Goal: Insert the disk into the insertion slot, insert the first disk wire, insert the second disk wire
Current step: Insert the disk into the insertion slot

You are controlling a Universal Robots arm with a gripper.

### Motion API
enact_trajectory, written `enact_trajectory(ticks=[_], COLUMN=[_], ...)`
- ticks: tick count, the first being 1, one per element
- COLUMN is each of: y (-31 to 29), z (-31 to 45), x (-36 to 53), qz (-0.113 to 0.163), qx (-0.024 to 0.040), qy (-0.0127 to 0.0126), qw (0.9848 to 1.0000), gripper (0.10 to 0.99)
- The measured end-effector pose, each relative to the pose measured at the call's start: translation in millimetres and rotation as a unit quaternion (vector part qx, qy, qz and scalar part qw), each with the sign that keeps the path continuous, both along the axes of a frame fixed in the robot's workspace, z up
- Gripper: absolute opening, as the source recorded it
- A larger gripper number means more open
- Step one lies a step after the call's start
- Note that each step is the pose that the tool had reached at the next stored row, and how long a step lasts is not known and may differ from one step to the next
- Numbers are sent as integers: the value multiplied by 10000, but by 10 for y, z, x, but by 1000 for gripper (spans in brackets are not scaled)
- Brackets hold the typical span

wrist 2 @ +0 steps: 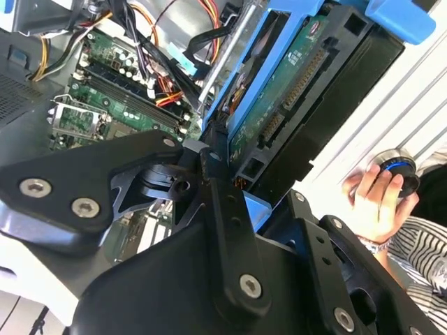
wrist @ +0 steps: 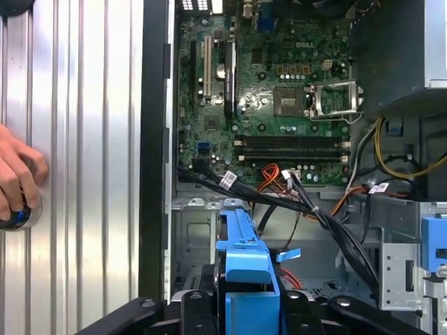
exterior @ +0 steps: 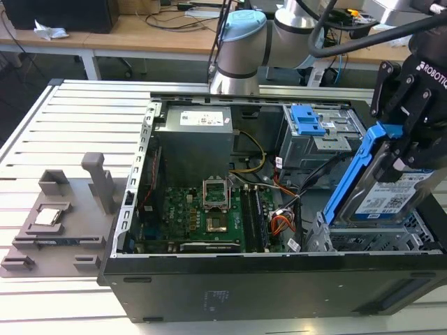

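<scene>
gripper (exterior: 408, 157) clamped on the disk (exterior: 387, 201), upper end | disk tilted, lower end at the insertion slot (exterior: 363, 241) mouth, not seated | likely stiff, weighty, shock-sensitive: grip its blue frame edges

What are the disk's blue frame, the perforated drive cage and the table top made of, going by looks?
Disk: the blue frame looks like moulded plastic, with a satin finish and one even colour. Insertion slot: bare silvery sheet metal, likely steel, with thin, folded, perforated walls. Table: light-grey ribbed slats with a soft sheen, probably extruded aluminium.
</scene>
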State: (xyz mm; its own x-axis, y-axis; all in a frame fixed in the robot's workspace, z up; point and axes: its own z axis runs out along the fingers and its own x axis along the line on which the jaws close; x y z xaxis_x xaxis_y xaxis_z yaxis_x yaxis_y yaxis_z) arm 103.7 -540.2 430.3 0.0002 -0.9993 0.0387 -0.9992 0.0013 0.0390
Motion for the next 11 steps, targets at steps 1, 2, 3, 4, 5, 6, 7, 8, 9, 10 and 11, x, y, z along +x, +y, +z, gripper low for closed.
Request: enact_trajectory(ticks=[1,2,3,4,5,6,7,8,9,10,11], y=[-8,-12,-13,-14,-15,-14,-14,-14,-14,-14,-14], z=[-7,-19,-36,-62,-84,-100,-122,-152,-191,-228,-261], x=[0,0,1,0,1,0,0,0,0,0,0], qz=[6,13,17,21,25,28,32,35,39,43,46], qx=[0,-4,-2,7,0,0,-2,0,-1,1,-1], qy=[0,0,0,-1,0,0,0,0,0,0,0], qw=[10000,10000,10000,10000,10000,10000,10000,10000,10000,10000,10000], gripper=[365,365,365,365,365,365,365,365,365,365,365])
